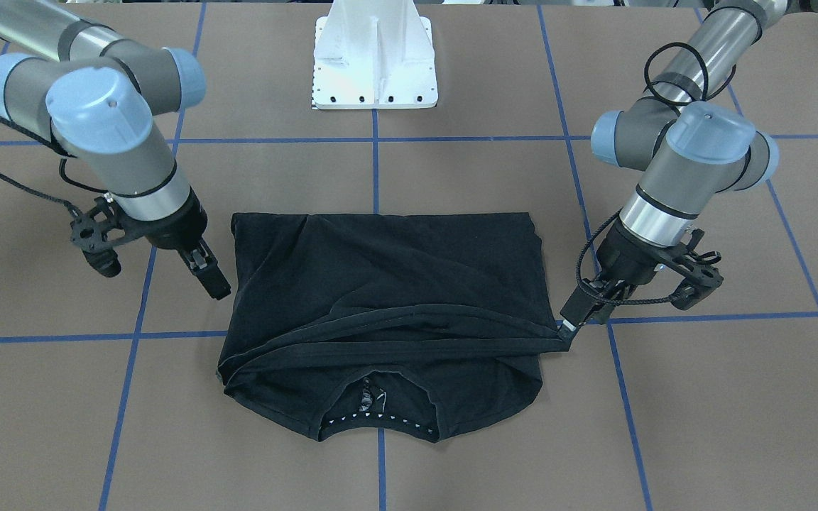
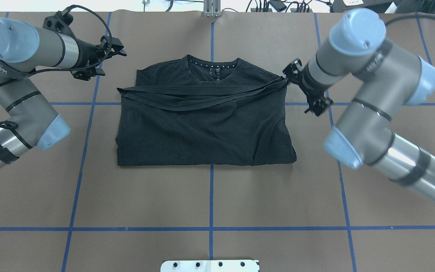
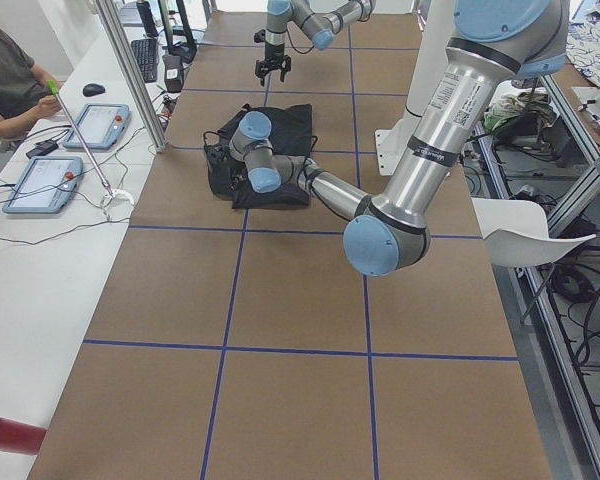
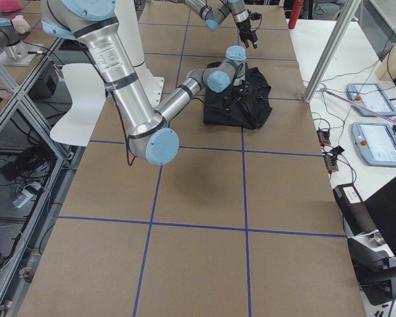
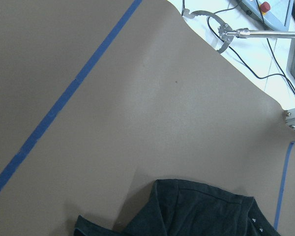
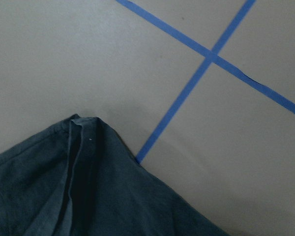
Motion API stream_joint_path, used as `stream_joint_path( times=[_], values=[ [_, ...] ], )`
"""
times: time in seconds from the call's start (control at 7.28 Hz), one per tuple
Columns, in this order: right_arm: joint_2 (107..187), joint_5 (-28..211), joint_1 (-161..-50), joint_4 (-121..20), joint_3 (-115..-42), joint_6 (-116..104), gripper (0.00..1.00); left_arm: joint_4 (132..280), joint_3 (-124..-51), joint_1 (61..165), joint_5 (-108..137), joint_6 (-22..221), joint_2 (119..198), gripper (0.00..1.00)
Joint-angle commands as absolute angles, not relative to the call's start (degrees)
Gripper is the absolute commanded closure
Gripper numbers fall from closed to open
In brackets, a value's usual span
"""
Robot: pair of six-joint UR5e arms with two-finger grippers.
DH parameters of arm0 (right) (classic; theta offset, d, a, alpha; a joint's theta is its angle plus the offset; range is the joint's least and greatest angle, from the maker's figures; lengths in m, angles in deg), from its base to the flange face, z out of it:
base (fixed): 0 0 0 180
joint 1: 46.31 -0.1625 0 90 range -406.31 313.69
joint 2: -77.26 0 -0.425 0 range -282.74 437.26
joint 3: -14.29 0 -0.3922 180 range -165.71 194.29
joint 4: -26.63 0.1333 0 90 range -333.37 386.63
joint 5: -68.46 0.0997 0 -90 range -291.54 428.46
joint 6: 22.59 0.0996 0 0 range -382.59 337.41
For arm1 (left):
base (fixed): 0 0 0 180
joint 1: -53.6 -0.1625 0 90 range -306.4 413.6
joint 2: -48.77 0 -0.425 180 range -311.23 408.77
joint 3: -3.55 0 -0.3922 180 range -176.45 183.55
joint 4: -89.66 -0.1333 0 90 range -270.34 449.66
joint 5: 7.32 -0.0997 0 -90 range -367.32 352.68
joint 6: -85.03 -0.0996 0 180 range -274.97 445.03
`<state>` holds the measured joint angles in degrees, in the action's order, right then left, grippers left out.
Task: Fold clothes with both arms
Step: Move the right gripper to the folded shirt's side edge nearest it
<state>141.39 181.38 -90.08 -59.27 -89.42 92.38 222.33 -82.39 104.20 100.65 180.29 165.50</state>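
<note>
My left gripper [image 1: 566, 324] and right gripper [image 1: 219, 287] sit at the side edges of the folded black T-shirt [image 1: 395, 277]. Their jaws stand wide open. Bare table [image 1: 451, 177] surrounds it.

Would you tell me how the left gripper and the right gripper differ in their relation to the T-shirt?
The right gripper hangs to the right of the T-shirt; the left gripper hangs to its left. Neither holds anything. Both flank the collar end.
</note>
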Motion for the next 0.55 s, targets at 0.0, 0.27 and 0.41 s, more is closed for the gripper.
stream_joint_path(
  times=[0.0,0.27,0.41],
  values=[
    [147.13,175.96,-82.82,-55.99,-95.39,97.98,0.00,222.20,-83.10,104.22,100.61,180.39,165.22,0.00],
    [149.86,170.78,-76.92,-55.99,-95.22,97.47,0.01,222.20,-83.20,104.13,100.35,180.39,165.22,0.00],
    [150.56,170.76,-76.46,-55.99,-95.30,97.73,0.06,222.20,-83.28,104.22,100.26,180.39,165.22,0.00]
  ],
)
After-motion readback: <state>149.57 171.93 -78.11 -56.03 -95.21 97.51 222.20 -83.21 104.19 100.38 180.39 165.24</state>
